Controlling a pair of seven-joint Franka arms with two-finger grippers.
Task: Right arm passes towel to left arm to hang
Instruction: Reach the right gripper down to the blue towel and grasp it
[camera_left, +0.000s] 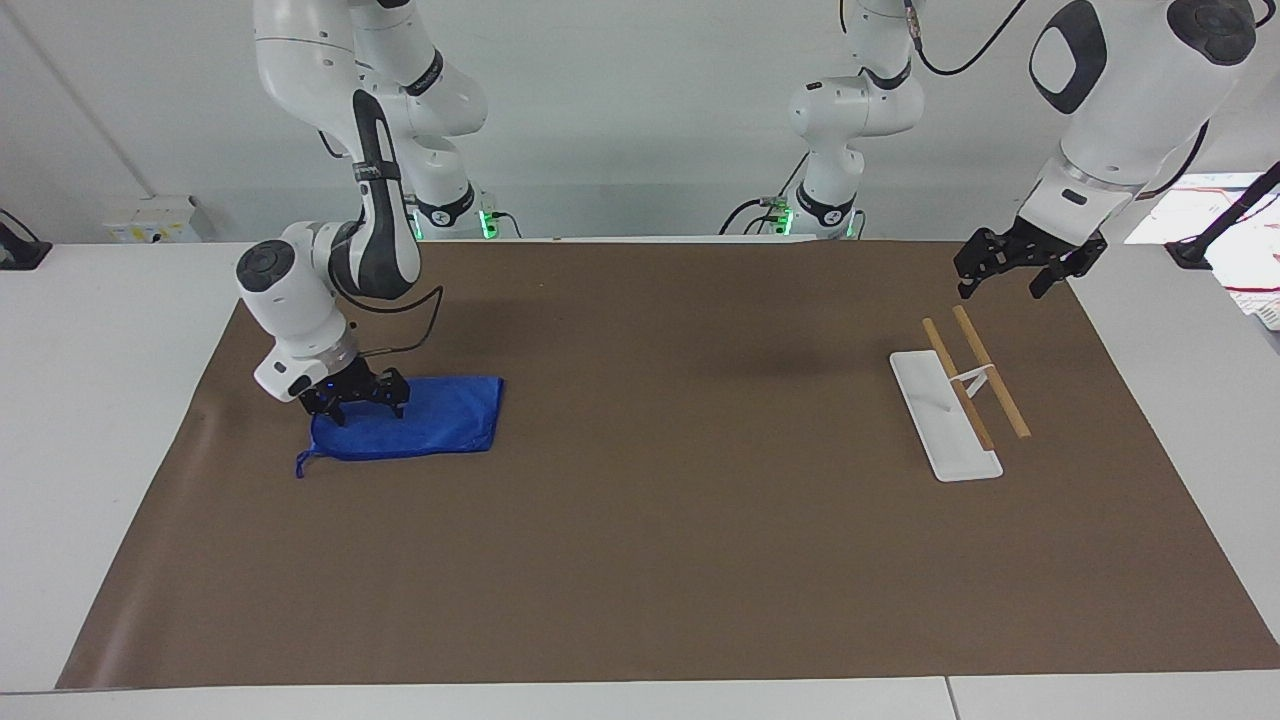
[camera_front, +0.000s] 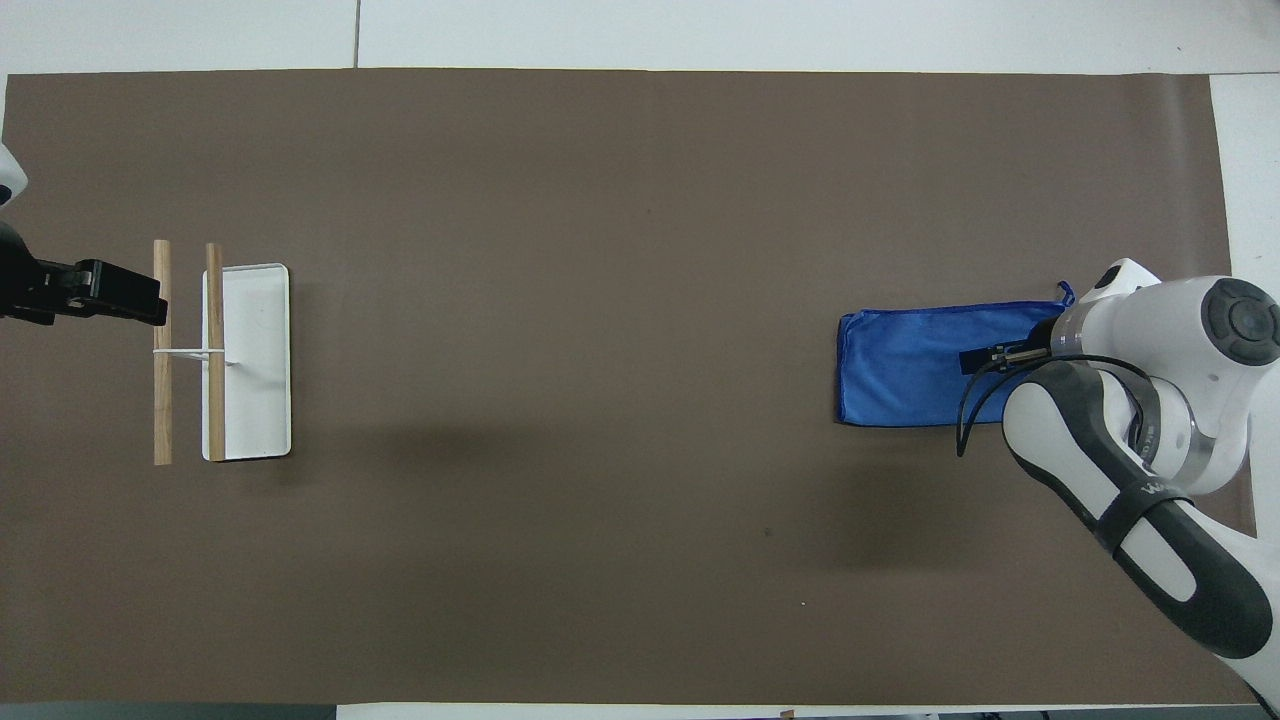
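The brown mat (camera_left: 640, 520) covers most of the white table (camera_left: 90, 400); its edge farthest from the robots and the broad middle strip carry nothing, leaving free travel between the two ends. Toward the right arm's end lies the towel (camera_left: 430, 420), a bright blue cloth, flat on the mat, with its cord loop (camera_left: 303, 462) trailing off the corner farthest from the robots, close to the mat's end edge. The right gripper (camera_left: 353, 400) is down on the towel's half nearer to the mat's end edge, its fingers spread apart with the tips at the cloth; the fabric is not lifted. Toward the left arm's end stands the towel rack (camera_left: 945, 415), a white base tray carrying two wooden rails (camera_left: 990, 372) set side by side, well apart from the towel. The left gripper (camera_left: 1018, 268) waits in the air over the middle of the mat's end nearest the left arm, jaws spread wide and holding nothing.
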